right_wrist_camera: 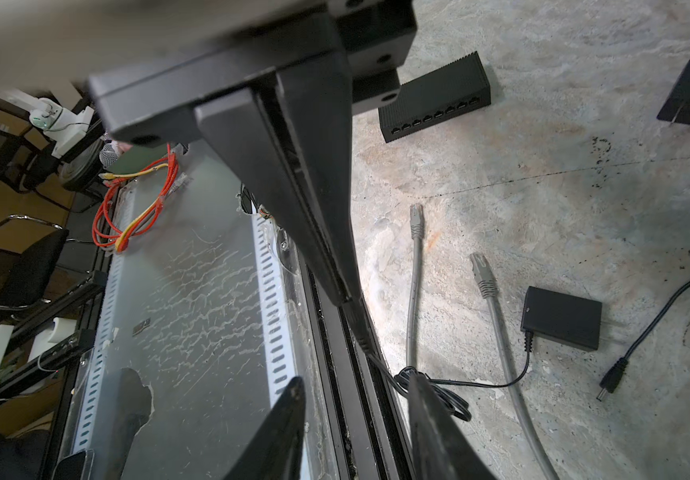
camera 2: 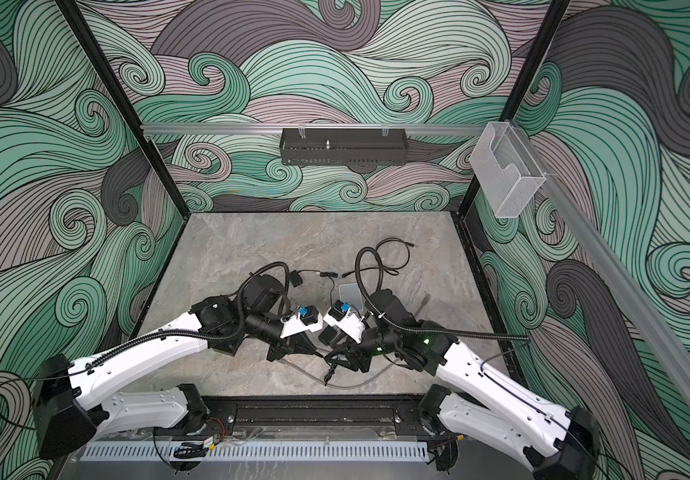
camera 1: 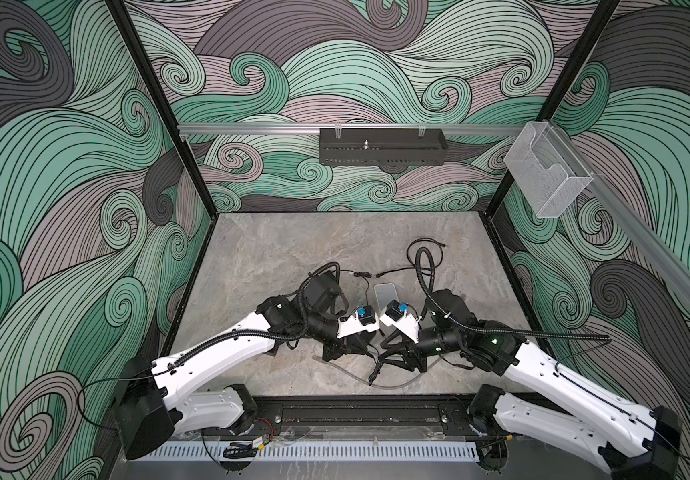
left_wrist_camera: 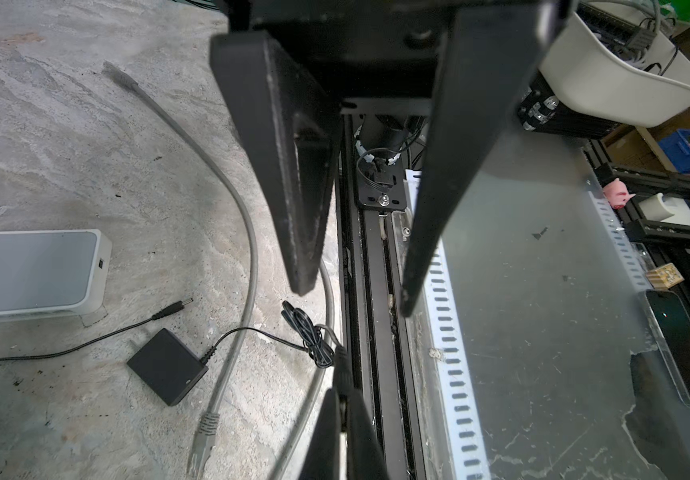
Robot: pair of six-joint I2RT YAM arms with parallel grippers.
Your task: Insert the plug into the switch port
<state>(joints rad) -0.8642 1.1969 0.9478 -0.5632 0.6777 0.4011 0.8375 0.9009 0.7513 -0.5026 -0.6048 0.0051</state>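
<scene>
Currently my left gripper [left_wrist_camera: 344, 395] is clenched on the black plug [left_wrist_camera: 341, 365], held up near the front edge of the table [camera 1: 293, 249], while the right gripper [right_wrist_camera: 356, 380] hangs released, its fingers [right_wrist_camera: 285, 436] either side of the plug's thin cord [right_wrist_camera: 480, 384]. My worry is the handover: if those fingers shut on the cord instead of the plug body, the plug may twist or slip out. The tied bundle of cord [left_wrist_camera: 308, 334] just below could snag too, and the grey network cable [left_wrist_camera: 253, 249] lies on the table close by. The white switch [left_wrist_camera: 27, 270], with its small side socket, sits well apart from the plug and looks light, so I judge a skewed push would shove it rather than seat; a black switch [right_wrist_camera: 435, 99] lies nearby, and I cannot tell which is meant. The table is grey stone-look, speckled with dark grit; wave-patterned walls [camera 1: 64, 166] close it in, with a black tray [camera 1: 380, 151] and a clear holder [camera 1: 547, 174] on the rails [camera 1: 252, 128]
</scene>
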